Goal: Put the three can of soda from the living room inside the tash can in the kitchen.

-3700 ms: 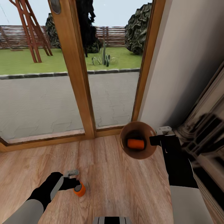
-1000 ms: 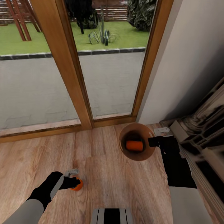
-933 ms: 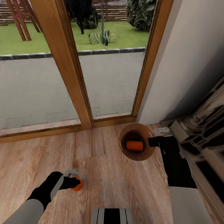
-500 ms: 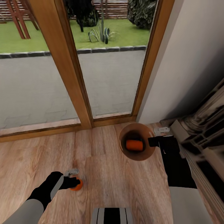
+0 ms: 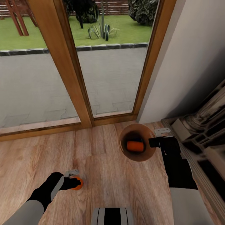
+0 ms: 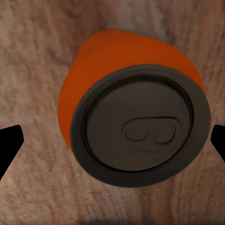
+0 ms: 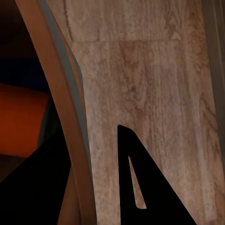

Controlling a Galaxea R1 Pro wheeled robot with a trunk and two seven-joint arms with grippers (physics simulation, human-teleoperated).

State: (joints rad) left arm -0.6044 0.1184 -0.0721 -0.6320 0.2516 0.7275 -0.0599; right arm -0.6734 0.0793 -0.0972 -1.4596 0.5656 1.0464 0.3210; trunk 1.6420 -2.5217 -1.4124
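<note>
Since a second ago nothing has shifted: the left pincer [image 5: 74,178] stays spread around the upright orange can [image 6: 133,112], not yet pinching; the right pincer [image 5: 153,137] keeps pinching the bin's rim [image 5: 137,158], two cans [image 5: 135,146] inside.

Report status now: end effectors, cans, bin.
Left end effector open, straddling upright orange soda can on wood floor. Right end effector shut on trash can rim; one orange can and one dark blue can lying inside. Nothing blocking the grasp.
</note>
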